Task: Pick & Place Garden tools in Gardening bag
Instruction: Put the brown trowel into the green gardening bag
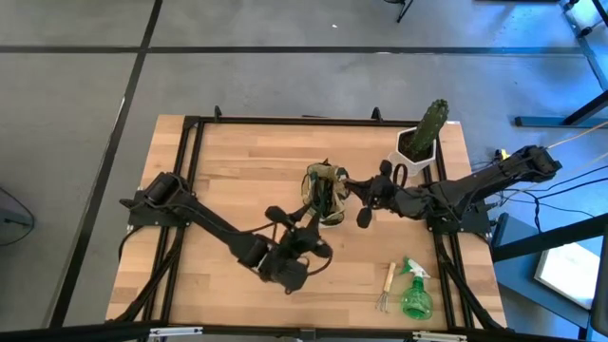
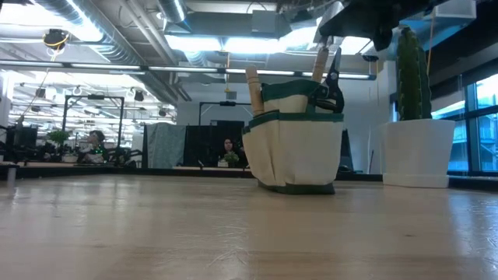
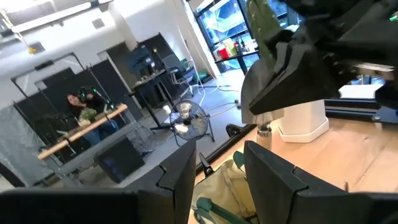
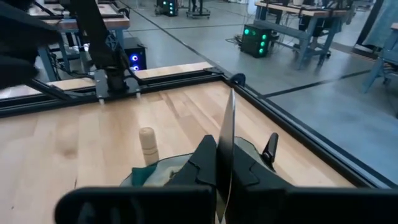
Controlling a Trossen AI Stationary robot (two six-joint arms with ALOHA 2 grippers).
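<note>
Mid-load: gardening bag [image 1: 324, 193] mid-table already holding some tools, hand fork [image 1: 386, 287] and spray bottle [image 1: 413, 294] waiting at the near-right edge, left gripper [image 1: 306, 237] spread empty beside the bag, right gripper [image 1: 352, 184] pressed together just at its rim, so next up lowering the trowel it holds into the bag.

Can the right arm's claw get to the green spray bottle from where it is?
Probably yes. The spray bottle lies in the open on the right arm's side of the table, with only the small fork beside it. But the right claw is shut, up by the gardening bag.
</note>
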